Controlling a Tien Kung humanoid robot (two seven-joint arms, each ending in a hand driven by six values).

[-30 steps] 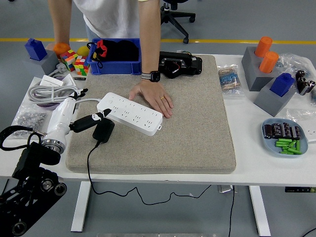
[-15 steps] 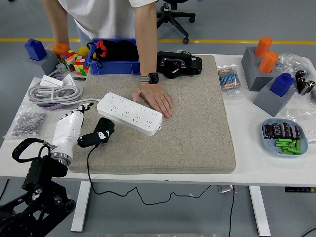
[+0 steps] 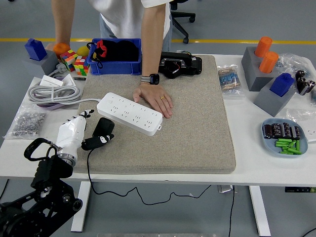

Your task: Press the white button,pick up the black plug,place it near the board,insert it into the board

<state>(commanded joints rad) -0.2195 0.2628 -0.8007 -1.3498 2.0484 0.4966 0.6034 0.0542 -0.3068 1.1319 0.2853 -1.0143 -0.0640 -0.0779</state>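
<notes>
The white power strip (image 3: 129, 113) lies slantwise on the beige mat (image 3: 192, 138). Just in front of its left end, the black plug (image 3: 104, 127) rests on the mat, its black cord trailing off the near edge. My left hand (image 3: 89, 129) hovers at the mat's left edge beside the plug, open, fingers spread toward the strip, and the thumb (image 3: 95, 142) touches the plug's near side. A person's hand (image 3: 154, 98) lies flat on the mat against the strip's far side. My right arm is out of view.
On the mat's far end stand a blue bin (image 3: 116, 64) and a black device (image 3: 180, 64). A coiled white cable (image 3: 52, 93) and a bag of screws (image 3: 27, 122) lie at the left. Grey blocks (image 3: 261, 69) and a plate of small parts (image 3: 285, 137) sit at the right.
My left hand has drawn back from the strip's left end toward the near side, and now sits lower beside the plug. The plug has shifted slightly; the person's hand stays put.
</notes>
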